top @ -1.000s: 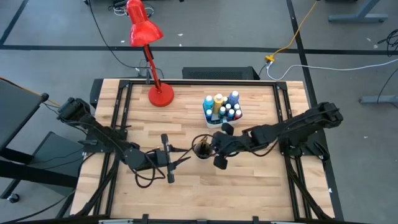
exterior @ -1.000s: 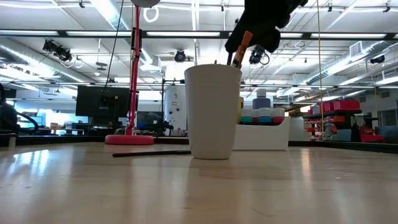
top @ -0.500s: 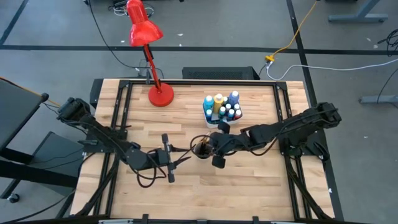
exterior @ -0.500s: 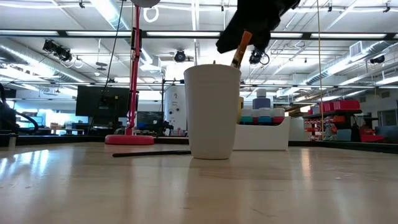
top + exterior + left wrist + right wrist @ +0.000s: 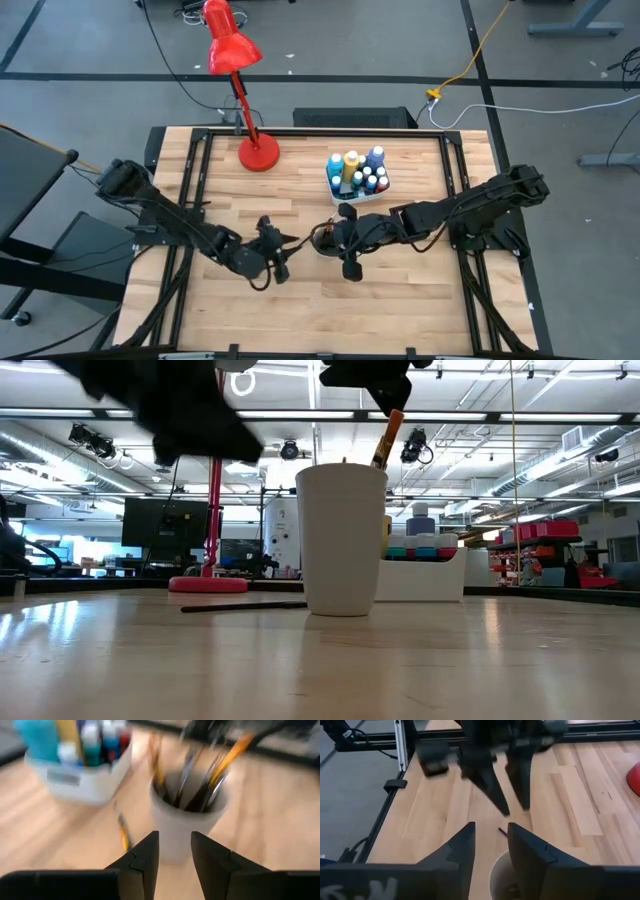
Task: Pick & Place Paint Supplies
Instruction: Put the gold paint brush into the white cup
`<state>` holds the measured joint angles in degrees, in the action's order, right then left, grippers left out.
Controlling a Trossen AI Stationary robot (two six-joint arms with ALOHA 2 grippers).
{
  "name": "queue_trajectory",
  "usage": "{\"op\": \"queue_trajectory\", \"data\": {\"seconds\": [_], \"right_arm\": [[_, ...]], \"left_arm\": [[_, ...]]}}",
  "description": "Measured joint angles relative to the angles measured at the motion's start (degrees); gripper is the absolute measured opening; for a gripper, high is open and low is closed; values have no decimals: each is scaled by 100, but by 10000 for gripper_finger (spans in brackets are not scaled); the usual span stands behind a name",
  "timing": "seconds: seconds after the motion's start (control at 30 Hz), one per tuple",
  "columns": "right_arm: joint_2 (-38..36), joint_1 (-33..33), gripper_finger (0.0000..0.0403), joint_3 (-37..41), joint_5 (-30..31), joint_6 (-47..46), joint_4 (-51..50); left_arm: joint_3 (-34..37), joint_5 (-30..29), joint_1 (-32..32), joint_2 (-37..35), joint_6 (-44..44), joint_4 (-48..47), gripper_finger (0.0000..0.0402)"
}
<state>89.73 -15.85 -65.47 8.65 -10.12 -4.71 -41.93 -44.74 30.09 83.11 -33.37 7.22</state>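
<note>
A white cup (image 5: 343,540) stands on the table and holds several brushes (image 5: 200,785); an orange-handled one (image 5: 386,440) leans out over its rim. My right gripper (image 5: 342,238) hovers open just above the cup (image 5: 502,872), with nothing between its fingers (image 5: 490,827). My left gripper (image 5: 282,246), also open, is level on the cup's left side and points at it (image 5: 174,837). One black brush (image 5: 245,606) lies flat on the table beside the cup (image 5: 122,832). The paint bottles (image 5: 357,170) stand in a white bin (image 5: 75,780).
A red desk lamp (image 5: 240,70) has its base (image 5: 259,154) on the far left part of the table. The white bin (image 5: 420,575) sits just beyond the cup. Bare wood spreads across the near half of the table (image 5: 400,300).
My right gripper has risen and drifted toward the table's left, and the orange-handled brush it was around now leans free in the cup. My left gripper has come down.
</note>
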Motion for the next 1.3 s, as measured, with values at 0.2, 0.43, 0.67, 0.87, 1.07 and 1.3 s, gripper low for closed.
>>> {"op": "queue_trajectory", "data": {"seconds": [0.2,0.43,0.67,0.87,1.07,1.3], "right_arm": [[1,-1,112,0,-52,-18,17],[2,-1,111,0,-62,-27,36],[2,-1,111,0,-61,10,48],[4,-1,111,0,-62,12,50],[7,-1,111,0,-60,12,79],[7,-1,111,0,-60,12,106]], "left_arm": [[13,88,23,1101,-390,19,119],[10,-523,19,2155,-1135,60,97],[10,-609,17,2210,-1309,138,76],[10,-481,2,2210,-1355,134,73],[6,-568,-8,2619,-1450,333,75],[-20,-758,-27,3078,-1918,488,94]]}}
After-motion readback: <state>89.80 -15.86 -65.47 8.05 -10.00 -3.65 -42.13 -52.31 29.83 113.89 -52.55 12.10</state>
